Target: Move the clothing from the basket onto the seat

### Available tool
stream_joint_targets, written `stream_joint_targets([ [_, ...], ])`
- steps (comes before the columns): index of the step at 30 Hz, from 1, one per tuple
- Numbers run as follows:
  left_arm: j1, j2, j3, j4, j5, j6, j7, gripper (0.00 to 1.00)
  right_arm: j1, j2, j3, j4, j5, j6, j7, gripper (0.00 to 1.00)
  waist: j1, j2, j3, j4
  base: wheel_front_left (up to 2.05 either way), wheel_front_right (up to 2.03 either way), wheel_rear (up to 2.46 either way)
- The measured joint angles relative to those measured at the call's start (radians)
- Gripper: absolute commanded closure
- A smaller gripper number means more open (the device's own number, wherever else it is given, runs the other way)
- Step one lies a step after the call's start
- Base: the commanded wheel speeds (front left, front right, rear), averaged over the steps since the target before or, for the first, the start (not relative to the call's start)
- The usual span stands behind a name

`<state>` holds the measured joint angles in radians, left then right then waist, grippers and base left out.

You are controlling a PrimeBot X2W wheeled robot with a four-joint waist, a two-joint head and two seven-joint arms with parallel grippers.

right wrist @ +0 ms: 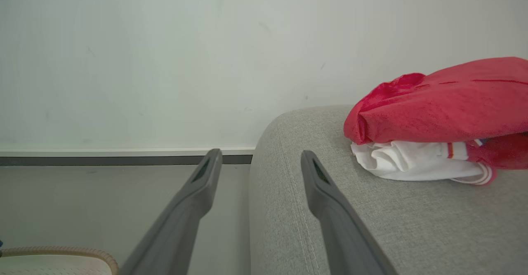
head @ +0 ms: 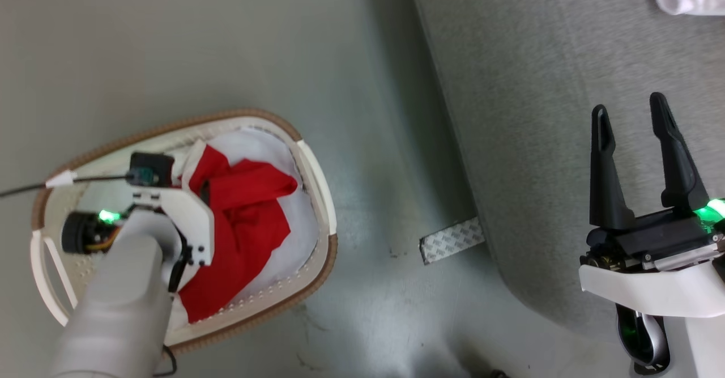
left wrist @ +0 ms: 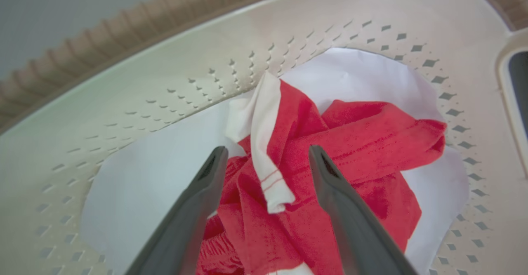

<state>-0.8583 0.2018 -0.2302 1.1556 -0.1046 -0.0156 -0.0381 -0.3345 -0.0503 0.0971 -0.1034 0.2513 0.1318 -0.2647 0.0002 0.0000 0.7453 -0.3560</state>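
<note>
L gripper (left wrist: 267, 151): fingers apart, nothing clamped. Points down into the basket (left wrist: 165, 81), tips either side of the white striped trim on the red clothing (left wrist: 350, 143). Can't tell if tips touch fabric. Clothing = crumpled red heap w/ white panel, lying on a pale liner (left wrist: 140, 184) at the basket bottom, inside the perforated wall. Head cam: L wrist hides the heap's left part. Basket stands on the grey floor (head: 170, 38), left of the seat (head: 538, 111), near it but not touching.

R gripper (head: 628, 106): fingers apart, empty, over the seat near its rounded edge, well apart from the basket. R wrist cam: one finger over floor, the other over the seat edge. Second clothing pile (right wrist: 437, 110) already on the seat, red on top, white w/ striped trim under, off to the gripper's right, no contact. Same pile sits at top-right corner of head cam. Patterned tape strip (head: 451, 240) on the floor against the seat base. Pale wall (right wrist: 165, 60) + dark skirting beyond.
</note>
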Motion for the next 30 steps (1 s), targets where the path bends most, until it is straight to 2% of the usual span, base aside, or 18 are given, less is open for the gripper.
stream_joint_targets([
  [9, -0.093, 0.0, -0.035, 0.063, 0.024, 0.002, -0.014, 0.0, -0.013, 0.0, -0.002, -0.009, 0.01, 0.0, 0.0, 0.0, 0.0, 0.0, 0.119, 0.023, 0.0, 0.0, 0.0],
  [10, -0.096, -0.001, -0.037, 0.068, 0.024, -0.002, -0.017, 0.22, -0.013, 0.0, -0.002, -0.009, 0.012, 0.0, 0.0, 0.0, -0.0001, 0.0, 0.124, 0.025, 0.0, 0.0, 0.0],
  [11, -0.098, -0.002, -0.039, 0.071, 0.024, -0.003, -0.027, 0.76, -0.013, 0.0, -0.003, -0.009, 0.012, 0.0, 0.0, 0.0, -0.0001, 0.0, 0.128, 0.027, 0.0, 0.0, 0.0],
  [12, -0.1, -0.005, -0.042, 0.074, 0.024, -0.006, -0.035, 1.0, -0.014, 0.0, -0.006, -0.007, 0.012, 0.0, 0.0, 0.0, -0.0001, 0.0, 0.129, 0.03, 0.0, 0.0, 0.0],
  [16, -0.098, -0.028, -0.05, 0.094, 0.019, -0.021, -0.045, 1.0, -0.018, 0.0, -0.015, 0.005, 0.008, 0.0, 0.0, 0.0, -0.0001, 0.0, 0.11, 0.039, 0.0, 0.0, 0.0],
  [21, -0.075, -0.071, -0.045, 0.1, -0.014, -0.042, -0.108, 1.0, -0.019, 0.0, -0.019, 0.026, -0.004, 0.0, 0.0, 0.0, -0.0001, 0.0, 0.06, 0.062, 0.0, 0.0, 0.0],
  [30, 0.052, -0.132, -0.036, 0.101, -0.087, -0.095, -0.194, 1.0, 0.037, 0.001, -0.028, 0.103, -0.041, 0.0, 0.0, 0.0, -0.0002, 0.0, -0.126, 0.122, 0.0, 0.0, 0.0],
])
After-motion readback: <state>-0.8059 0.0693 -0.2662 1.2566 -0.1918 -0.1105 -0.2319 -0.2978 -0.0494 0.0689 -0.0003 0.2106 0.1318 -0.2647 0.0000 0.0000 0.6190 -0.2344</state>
